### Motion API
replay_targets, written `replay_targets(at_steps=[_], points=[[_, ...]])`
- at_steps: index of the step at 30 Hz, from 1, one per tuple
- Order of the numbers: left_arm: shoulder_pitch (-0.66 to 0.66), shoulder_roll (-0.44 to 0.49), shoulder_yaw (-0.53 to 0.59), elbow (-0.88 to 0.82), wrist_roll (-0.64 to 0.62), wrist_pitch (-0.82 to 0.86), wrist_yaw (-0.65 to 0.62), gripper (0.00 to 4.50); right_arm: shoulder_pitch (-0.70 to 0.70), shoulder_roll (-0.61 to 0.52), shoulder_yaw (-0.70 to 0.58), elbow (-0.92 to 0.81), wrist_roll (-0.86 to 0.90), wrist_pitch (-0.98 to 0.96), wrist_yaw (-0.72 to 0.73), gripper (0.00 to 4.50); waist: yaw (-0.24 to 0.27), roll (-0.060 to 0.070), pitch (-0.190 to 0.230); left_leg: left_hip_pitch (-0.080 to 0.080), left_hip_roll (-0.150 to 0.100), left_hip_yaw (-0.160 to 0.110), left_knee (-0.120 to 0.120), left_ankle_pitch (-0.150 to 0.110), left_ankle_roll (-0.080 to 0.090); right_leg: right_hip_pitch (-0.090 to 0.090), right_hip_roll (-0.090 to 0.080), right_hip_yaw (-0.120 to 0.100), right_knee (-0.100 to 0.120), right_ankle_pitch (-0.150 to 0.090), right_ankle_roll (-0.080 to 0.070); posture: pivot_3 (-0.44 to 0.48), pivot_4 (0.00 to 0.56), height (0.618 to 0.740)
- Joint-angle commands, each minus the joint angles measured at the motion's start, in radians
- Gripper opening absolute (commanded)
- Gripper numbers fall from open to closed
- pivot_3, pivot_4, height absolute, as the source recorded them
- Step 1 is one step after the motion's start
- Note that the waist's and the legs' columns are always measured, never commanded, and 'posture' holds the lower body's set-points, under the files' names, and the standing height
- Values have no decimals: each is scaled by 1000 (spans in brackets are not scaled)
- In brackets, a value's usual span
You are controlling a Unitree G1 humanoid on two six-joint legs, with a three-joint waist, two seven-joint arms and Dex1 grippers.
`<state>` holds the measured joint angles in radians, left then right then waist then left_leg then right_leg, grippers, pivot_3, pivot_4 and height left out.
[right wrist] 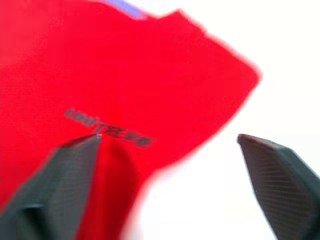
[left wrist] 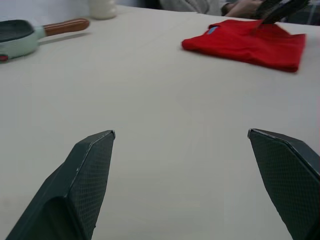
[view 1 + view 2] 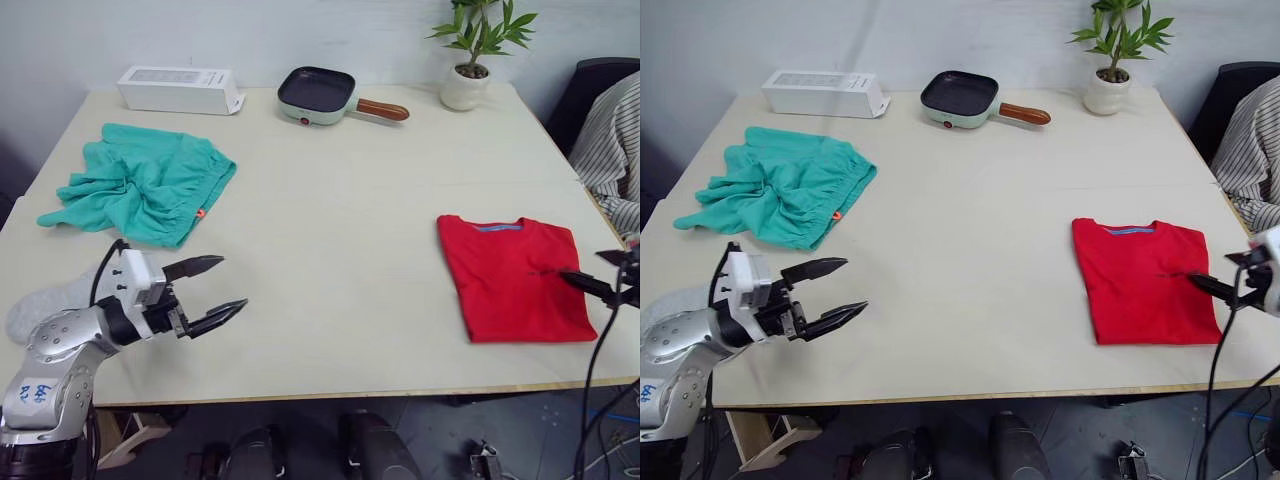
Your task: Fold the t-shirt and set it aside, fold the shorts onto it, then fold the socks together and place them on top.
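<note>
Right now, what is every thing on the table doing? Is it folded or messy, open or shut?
t-shirt: folded into a flat rectangle, near the table's right edge.
shorts: crumpled, not folded, far left.
socks: lying at the left edge, partly behind the left arm.
left gripper: open, holding nothing.
right gripper: open, over the t-shirt.
pan: upright, empty.
white box: lying flat.

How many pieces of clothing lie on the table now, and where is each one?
3 visible: the t-shirt, folded, near the right edge; the shorts, crumpled, at the far left; a grey sock at the front left corner, partly behind the left arm. A second sock may be hidden.
</note>
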<state>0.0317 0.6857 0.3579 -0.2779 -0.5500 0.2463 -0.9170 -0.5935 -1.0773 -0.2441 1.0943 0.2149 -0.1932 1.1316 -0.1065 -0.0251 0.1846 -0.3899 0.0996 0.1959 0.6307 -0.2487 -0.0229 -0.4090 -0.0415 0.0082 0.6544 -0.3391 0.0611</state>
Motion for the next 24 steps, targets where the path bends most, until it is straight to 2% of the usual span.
replay_targets(at_steps=[1,3,6,10,15,17,18,21,22,24], points=[[71,4,117,25,26,-68,23,4500,63,4,-40,-208,40,-81,17,4463,-16,-1,0,1,0,0,-1,0,0,1,0,0,0,0,0,0,150,740],[127,7,182,31,28,-87,28,4500,138,36,-59,-413,89,-55,16,4463,-30,-1,1,1,3,0,-1,1,-1,1,0,0,1,0,-1,0,150,740],[223,-6,289,48,38,-125,44,4500,281,147,-75,-784,177,34,-59,4463,-37,-3,1,2,5,-2,-3,1,-2,1,0,0,2,-1,-1,0,150,740],[331,-49,383,89,70,-181,79,4500,417,275,-1,-1037,149,40,-129,4463,-24,-4,1,1,4,-5,-4,0,-3,0,0,-1,2,-1,-2,0,150,740],[458,-117,498,154,81,-229,133,4500,462,395,93,-1157,125,41,-173,4463,-15,-6,4,0,3,-6,-3,-3,-1,2,-3,-3,2,-2,-2,0,150,740],[493,-135,523,191,85,-226,155,4500,472,409,121,-1168,138,66,-158,4463,-20,-2,6,-1,-5,-28,-5,-2,7,18,-14,-27,-6,-2,-2,0,150,740],[506,-141,530,203,85,-226,162,4500,487,412,133,-1180,146,75,-144,4463,-21,-1,7,0,-12,-48,-9,0,7,32,-22,-48,-13,-2,-2,0,150,740],[520,-144,548,249,90,-230,199,4500,529,422,139,-1214,137,39,-135,4463,1,-1,7,-4,-30,-89,-18,11,11,53,-43,-97,-27,-4,-1,0,150,740],[520,-142,551,255,80,-217,205,4500,534,427,132,-1221,137,33,-145,4463,22,-3,6,-6,-27,-86,-17,12,8,41,-42,-95,-27,-5,-2,0,150,740],[507,-123,540,240,60,-187,208,4500,551,443,123,-1238,167,-9,-124,4463,51,-3,5,-16,-27,-86,-17,13,7,32,-43,-93,-26,-3,-5,0,150,740]])
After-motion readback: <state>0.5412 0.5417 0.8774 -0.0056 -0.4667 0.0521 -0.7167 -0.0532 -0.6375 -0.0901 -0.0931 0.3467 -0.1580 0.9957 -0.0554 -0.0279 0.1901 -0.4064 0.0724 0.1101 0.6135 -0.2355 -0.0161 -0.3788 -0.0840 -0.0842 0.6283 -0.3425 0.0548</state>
